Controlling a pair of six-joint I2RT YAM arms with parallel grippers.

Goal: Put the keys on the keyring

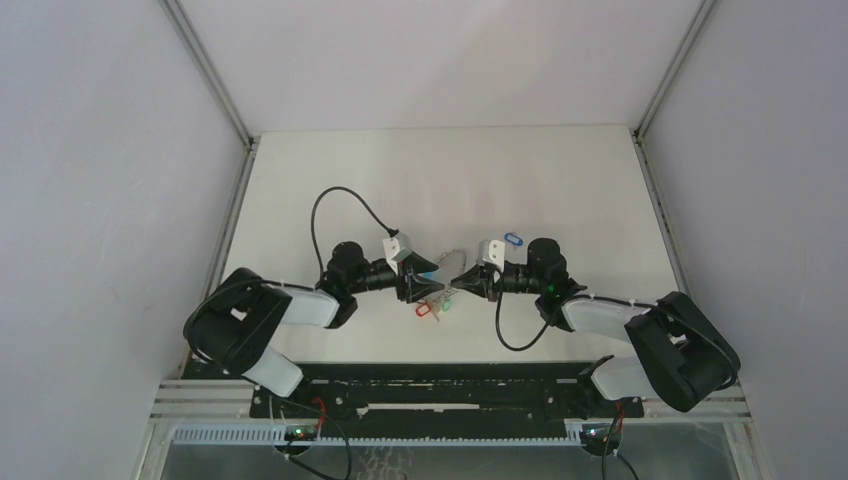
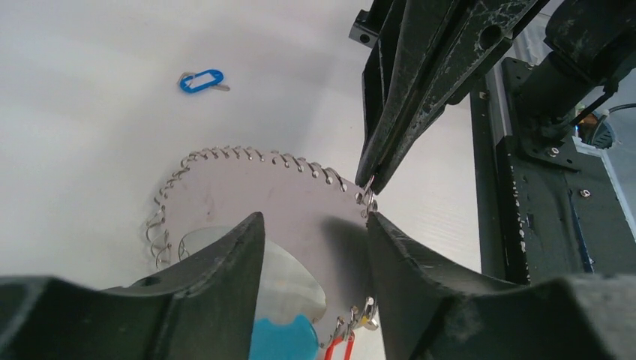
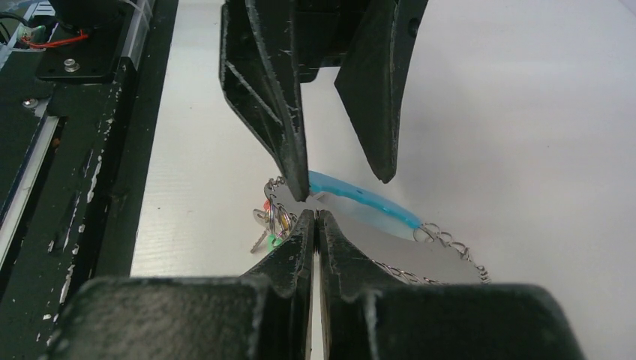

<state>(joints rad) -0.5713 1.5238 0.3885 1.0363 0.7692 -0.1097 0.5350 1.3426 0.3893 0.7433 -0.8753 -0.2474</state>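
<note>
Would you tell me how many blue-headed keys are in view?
1. The blue-headed key lies alone on the table, apart from the keyring; others may be hidden.

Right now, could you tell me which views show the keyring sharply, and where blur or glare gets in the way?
Top external: evenly lit, but the keyring is tiny. Left wrist: keyring and blue-headed key sharp; the left gripper looms dark and soft. Right wrist: the table is very bright, with little texture.
</note>
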